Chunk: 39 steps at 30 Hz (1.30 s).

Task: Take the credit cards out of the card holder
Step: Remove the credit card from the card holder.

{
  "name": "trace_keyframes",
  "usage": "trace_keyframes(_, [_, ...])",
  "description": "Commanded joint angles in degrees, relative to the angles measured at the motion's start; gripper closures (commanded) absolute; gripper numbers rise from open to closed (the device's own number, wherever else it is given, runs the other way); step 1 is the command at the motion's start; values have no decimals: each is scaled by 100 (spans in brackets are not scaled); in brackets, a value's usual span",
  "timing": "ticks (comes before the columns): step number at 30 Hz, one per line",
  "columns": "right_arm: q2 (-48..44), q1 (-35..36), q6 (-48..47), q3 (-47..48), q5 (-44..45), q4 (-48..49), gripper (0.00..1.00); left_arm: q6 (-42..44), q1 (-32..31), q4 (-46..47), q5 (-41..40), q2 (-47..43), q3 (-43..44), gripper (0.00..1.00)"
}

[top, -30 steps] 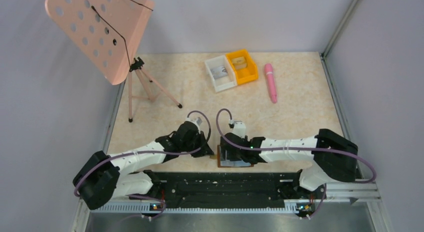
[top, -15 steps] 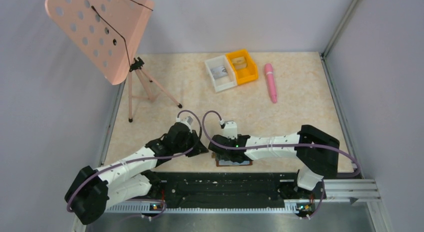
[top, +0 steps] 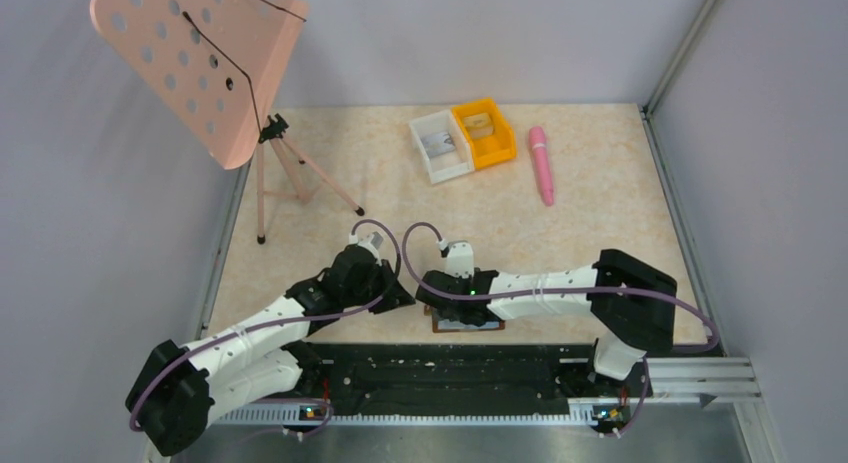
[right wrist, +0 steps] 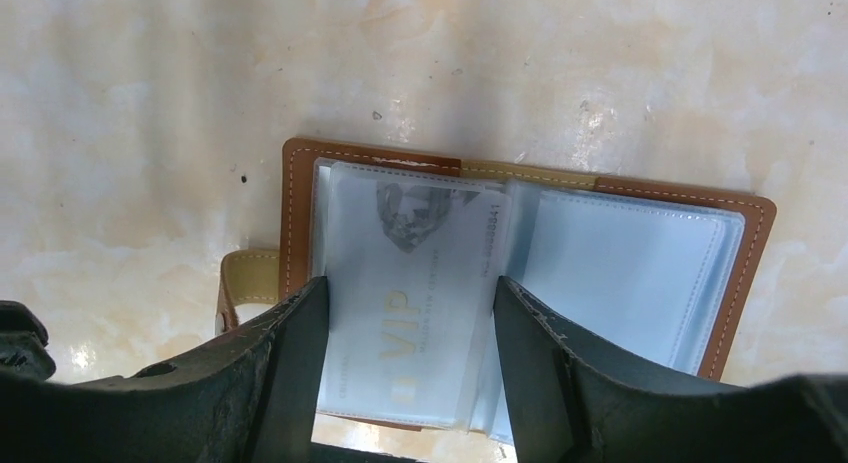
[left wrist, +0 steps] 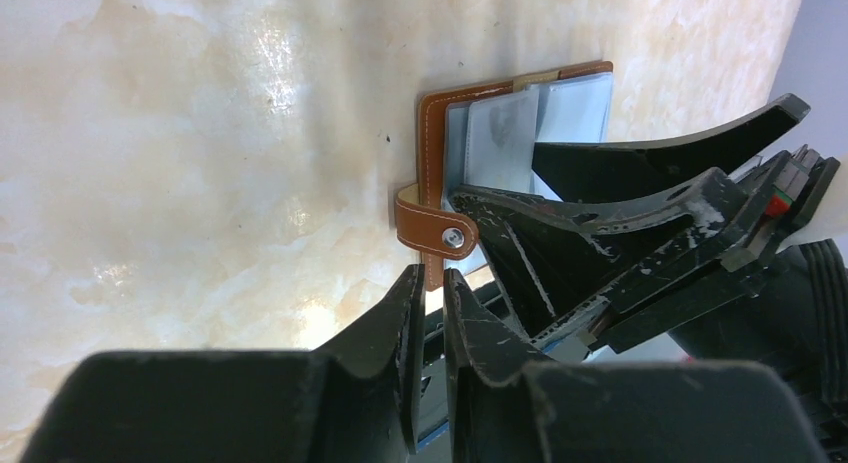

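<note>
Straddling a card in the open card holder [right wrist: 620, 273]

Holder lies open and flat on the table [right wrist: 500, 63] near its near edge, between the two arms. Right gripper [right wrist: 408, 323] has its jaws wide, one on each side of the pale VIP credit card [right wrist: 420, 253] in the clasp-side pocket. Left gripper [left wrist: 430, 283] has its jaws narrow, almost closed, right by the clasp tab [left wrist: 430, 228] — cannot tell if they pinch the leather edge. Card is likely light, stiff and slick, and snug in its clear sleeve — best pinched on its thin faces at whichever edge pokes out. Holder is light too and would slide unless pinned.
</note>
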Motion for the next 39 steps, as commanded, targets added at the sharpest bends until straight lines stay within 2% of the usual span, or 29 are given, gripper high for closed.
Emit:
trace_keyframes(1, [-349,-6,-49,-489,-275,473,43,169,17,96,182,-57,176,82])
trace_keyframes(14, [-1533,-32,-265,-1484,-616,1908,45,310,15,891,1061,536,439,82])
trace_keyframes(20, [-2000,-127,-189,-1994,-781,2497,45,213,15,1606,1481,1278,617,83])
trace_keyframes(26, [-2464,-196,-156,-2389,-951,2912,45,190,15,1876,1581,1940,722,85])
trace_keyframes(39, [-3554,-508,-195,-3407,-1480,3998,44,320,15,1859,1508,2604,885,91])
